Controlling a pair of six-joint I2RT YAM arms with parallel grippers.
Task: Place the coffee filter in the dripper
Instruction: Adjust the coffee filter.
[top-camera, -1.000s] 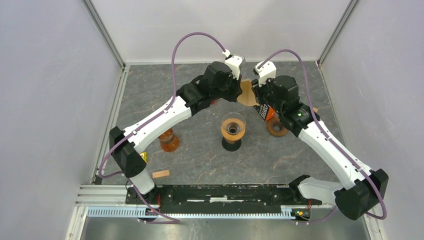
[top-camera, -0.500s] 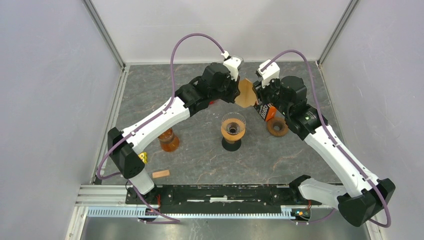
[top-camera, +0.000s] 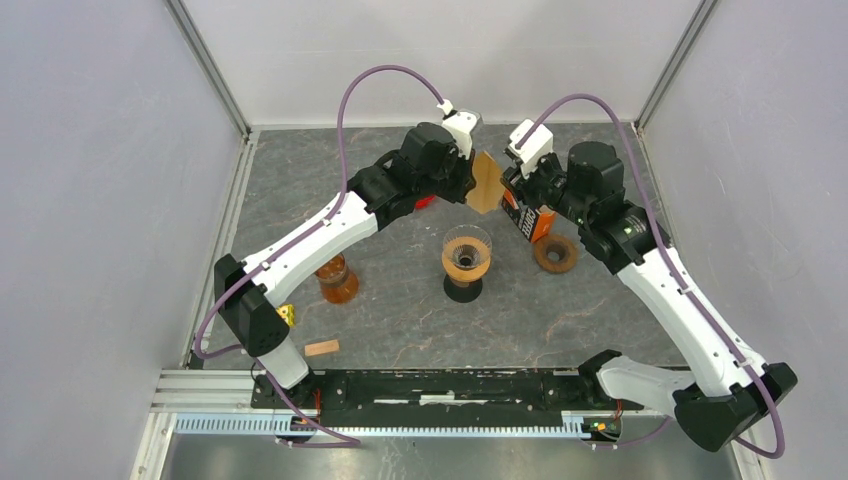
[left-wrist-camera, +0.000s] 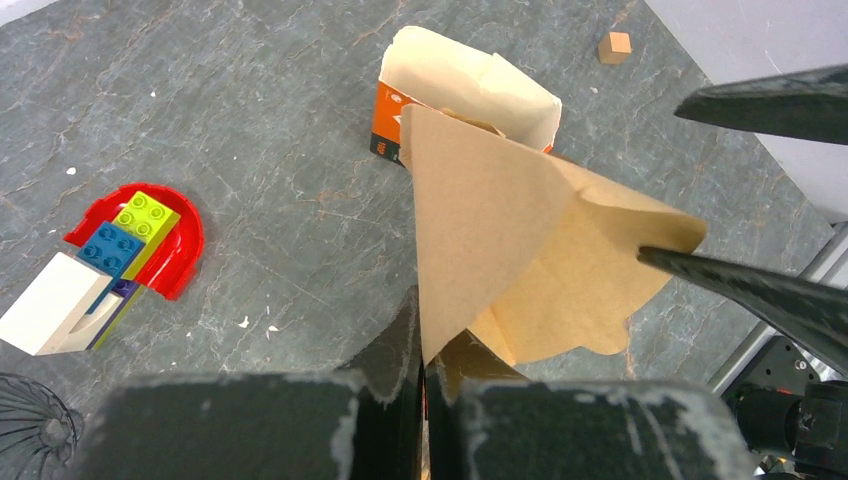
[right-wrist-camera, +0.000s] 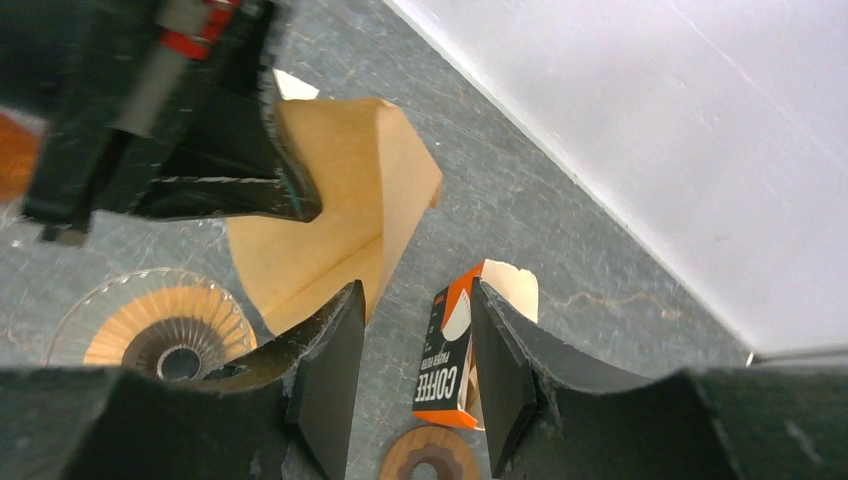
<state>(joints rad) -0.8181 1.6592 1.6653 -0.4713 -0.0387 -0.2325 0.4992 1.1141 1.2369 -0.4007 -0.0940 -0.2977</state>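
My left gripper (top-camera: 470, 178) is shut on the pointed end of a brown paper coffee filter (top-camera: 486, 183) and holds it in the air at the back of the table. The filter fans out in the left wrist view (left-wrist-camera: 520, 240) and also shows in the right wrist view (right-wrist-camera: 340, 220). My right gripper (top-camera: 512, 178) is open and empty, just right of the filter. The glass dripper (top-camera: 467, 253) with its orange inside stands on a black base in the middle, nearer than the filter; it also shows in the right wrist view (right-wrist-camera: 160, 325).
An orange coffee filter box (top-camera: 528, 218) lies open at the back right, with a round wooden disc (top-camera: 555, 254) beside it. An amber glass cup (top-camera: 338, 280) stands left. A red dish with toy bricks (left-wrist-camera: 135, 240) lies behind the left arm. A small wooden block (top-camera: 321, 348) lies near the front.
My right gripper has drawn back to the right, off the filter. The left gripper holds the filter alone and has turned it more edge-on, slightly to the left.
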